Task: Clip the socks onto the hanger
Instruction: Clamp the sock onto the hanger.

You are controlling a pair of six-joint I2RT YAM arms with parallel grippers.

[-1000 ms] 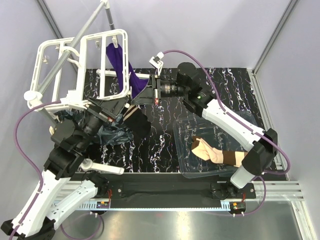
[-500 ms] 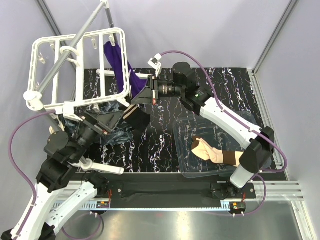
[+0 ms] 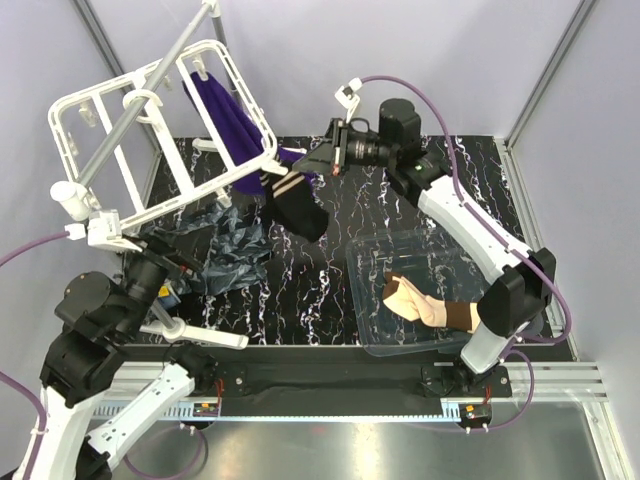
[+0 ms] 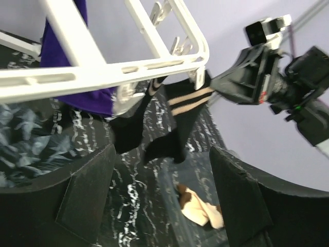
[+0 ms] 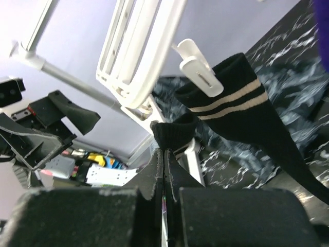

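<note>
We judge the job to be partly done. The hanger (image 4: 103, 77) hangs tilted from the grey pole (image 3: 180, 45). At its near corner a striped black sock (image 3: 300, 208) dangles from a white clip (image 5: 197, 66), so we count that one as hung. Just below that corner the right gripper (image 5: 164, 154) has its fingers pressed together on a black cuff. We take this for the other black sock (image 4: 128, 128), not yet clipped.

The left gripper (image 4: 163, 152) sits close to the hanger, its fingers wide apart with nothing between them.

The beige socks (image 3: 415, 300) with brown cuffs are left to do. They lie in a clear bin (image 3: 375, 330), well apart from the hanger on the right-arm side of the table (image 3: 330, 270).

A purple cloth (image 3: 225, 115) hangs from the hanger just beside the black pair, crowding that edge. A dark patterned cloth (image 3: 225, 255) lies crumpled on the table beneath the hanger. We think the frame could tilt or swing when a clip is pressed.
</note>
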